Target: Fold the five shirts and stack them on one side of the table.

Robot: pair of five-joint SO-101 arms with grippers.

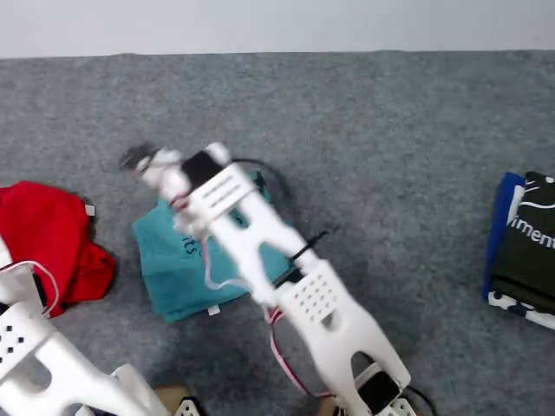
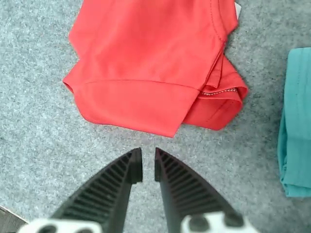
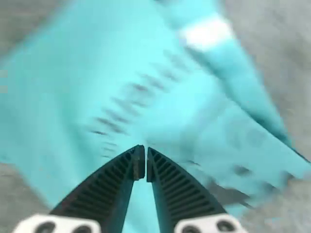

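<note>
**Hazards at the fold-and-stack stage**

**Gripper condition.** The right gripper [image 3: 146, 162] hangs directly above the folded teal cotton shirt [image 1: 173, 269]. Its jaws are closed to a hairline slit, and no cloth is visible between them. The left gripper [image 2: 148, 165] hovers above bare surface just near of the loosely folded red shirt [image 2: 146, 63]. Its jaws are drawn almost together and hold nothing.

**Location of the work.** The teal shirt lies left of centre on the grey felt-covered table [image 1: 390, 130]. The red shirt lies at the left edge, close beside the teal one. A stack of folded dark shirts [image 1: 525, 247], at least two, sits at the right edge, well apart from both.

**Probable faults and causes.**
1. Pushing instead of grasping. If either gripper descends with its jaws this close, the tips will probably shove the cloth and bunch the fold.
2. Single-ply pickup. A pinch that takes only the top layer is likely to open the teal shirt when it lifts.
3. Drag on transfer. The route to the stack crosses most of the table, and a trailing edge may catch on the felt and unfold.
4. Uneven bundle. The red shirt shows offset layers on its right side and may topple a stack if it is placed as it lies.
5. Arm conflict. The right arm reaches leftward into the area beside the left arm, so simultaneous moves risk contact.
</note>
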